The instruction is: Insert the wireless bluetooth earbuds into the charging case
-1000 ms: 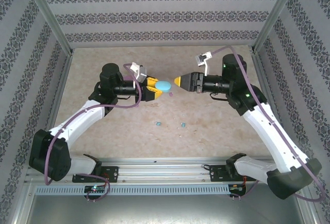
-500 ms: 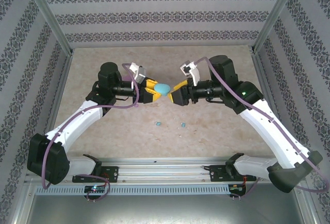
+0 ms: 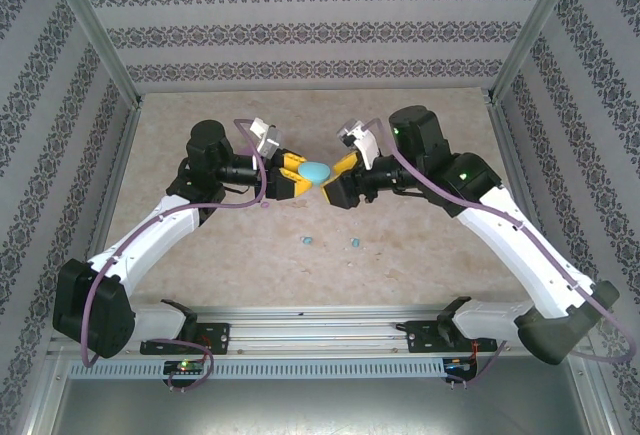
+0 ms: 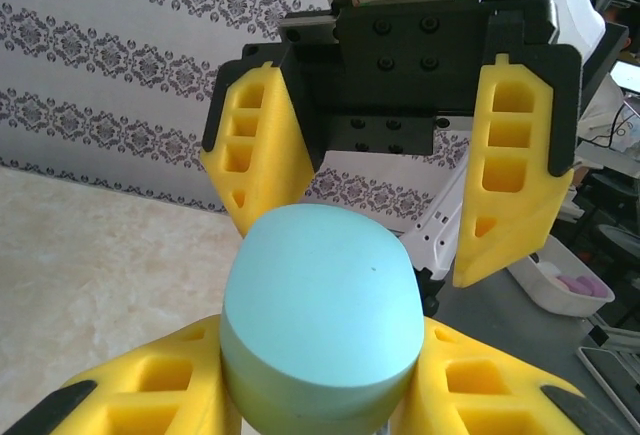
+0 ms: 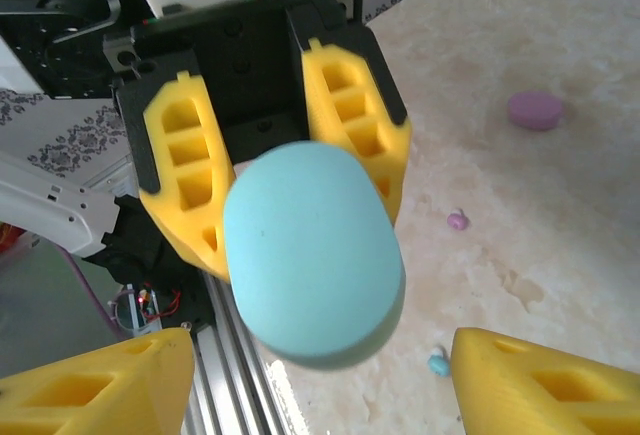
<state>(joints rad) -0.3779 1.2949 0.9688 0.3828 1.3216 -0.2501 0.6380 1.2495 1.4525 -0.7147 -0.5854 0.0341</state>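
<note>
Two blue earbuds (image 3: 307,240) lie loose on the table (image 3: 250,275), near its middle and apart from the blue case (image 3: 318,169) held above it, which the left gripper (image 3: 306,175) clamps at one end while the right gripper (image 3: 336,181) faces it, jaws spread wide, not gripping.

Wide gap in right pincer (image 3: 329,179), blue case (image 3: 316,169) straight ahead
</note>
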